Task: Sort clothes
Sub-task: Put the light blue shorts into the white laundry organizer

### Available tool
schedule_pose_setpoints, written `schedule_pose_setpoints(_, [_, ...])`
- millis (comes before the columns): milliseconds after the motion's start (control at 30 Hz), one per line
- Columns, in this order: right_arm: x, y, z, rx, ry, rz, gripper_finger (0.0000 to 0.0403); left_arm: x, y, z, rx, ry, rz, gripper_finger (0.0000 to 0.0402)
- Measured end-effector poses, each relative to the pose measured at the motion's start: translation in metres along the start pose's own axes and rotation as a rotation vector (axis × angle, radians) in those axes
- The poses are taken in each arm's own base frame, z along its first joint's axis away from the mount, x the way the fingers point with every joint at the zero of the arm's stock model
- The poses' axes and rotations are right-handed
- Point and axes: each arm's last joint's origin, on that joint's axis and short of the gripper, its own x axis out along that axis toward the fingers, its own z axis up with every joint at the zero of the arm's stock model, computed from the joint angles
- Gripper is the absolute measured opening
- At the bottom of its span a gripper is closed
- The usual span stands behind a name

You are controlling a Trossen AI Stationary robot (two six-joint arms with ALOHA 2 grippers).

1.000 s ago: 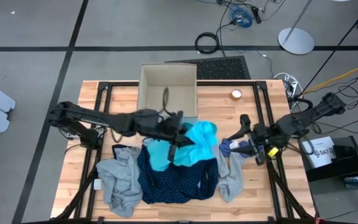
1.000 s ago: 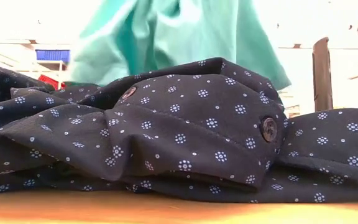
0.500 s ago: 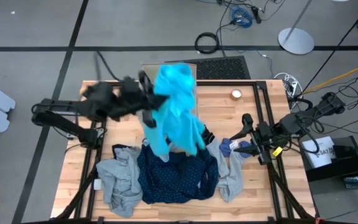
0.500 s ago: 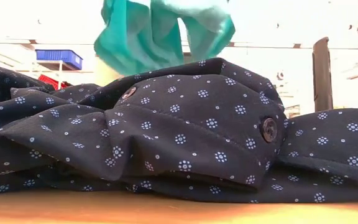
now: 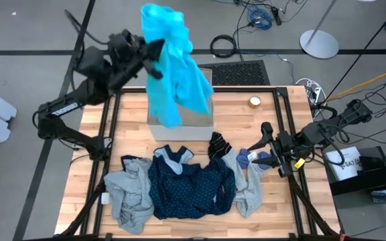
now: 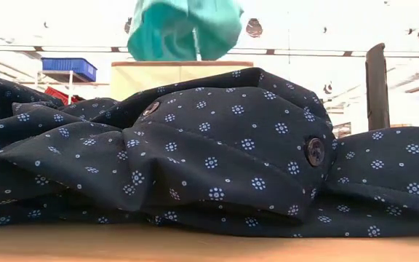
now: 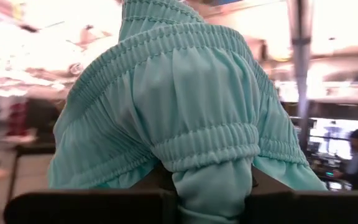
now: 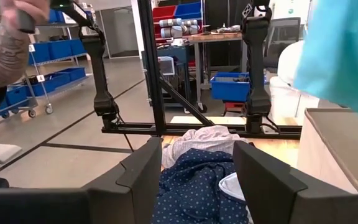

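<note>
Turquoise garment (image 5: 176, 63) hangs limp, light; left gripper (image 5: 154, 55) fingers pinch its gathered band; right gripper (image 5: 268, 148) fingers parted, empty.

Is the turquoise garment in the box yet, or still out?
Out: turquoise garment hangs from the left gripper above the box.

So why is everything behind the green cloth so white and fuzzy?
In the left wrist view the room behind the turquoise garment is washed out by glare and out of focus. The low view's background is overbright too, while the navy dotted garment up close stays sharp.
</note>
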Motion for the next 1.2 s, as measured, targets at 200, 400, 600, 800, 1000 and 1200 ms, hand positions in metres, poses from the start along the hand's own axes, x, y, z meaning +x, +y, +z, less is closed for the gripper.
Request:
schedule_pose_setpoints(200, [0.000,0.000,-0.001,-0.003,0.004,-0.001,0.0187,0.020,0.035,-0.032,-0.081,0.142,0.046,0.0053])
schedule_pose_setpoints(400, [0.000,-0.001,-0.004,-0.014,0.039,-0.005,0.0187,0.043,0.044,-0.091,-0.101,0.354,-0.017,0.0052])
schedule_pose_setpoints(600, [0.000,-0.001,-0.005,-0.018,0.042,-0.005,0.0187,0.062,0.053,-0.147,-0.161,0.513,-0.048,0.0053])
schedule_pose_setpoints(800, [0.000,-0.001,-0.005,-0.020,0.050,-0.006,0.0187,0.072,0.056,-0.187,-0.219,0.614,-0.098,0.0052])
schedule_pose_setpoints(1000, [0.000,-0.001,-0.005,-0.036,0.052,-0.005,0.0187,0.074,0.055,-0.205,-0.290,0.685,-0.173,0.0052])
schedule_pose_setpoints(1200, [0.000,-0.001,-0.006,-0.041,0.057,-0.006,0.0187,0.056,0.072,-0.211,-0.204,0.895,-0.028,0.0052])
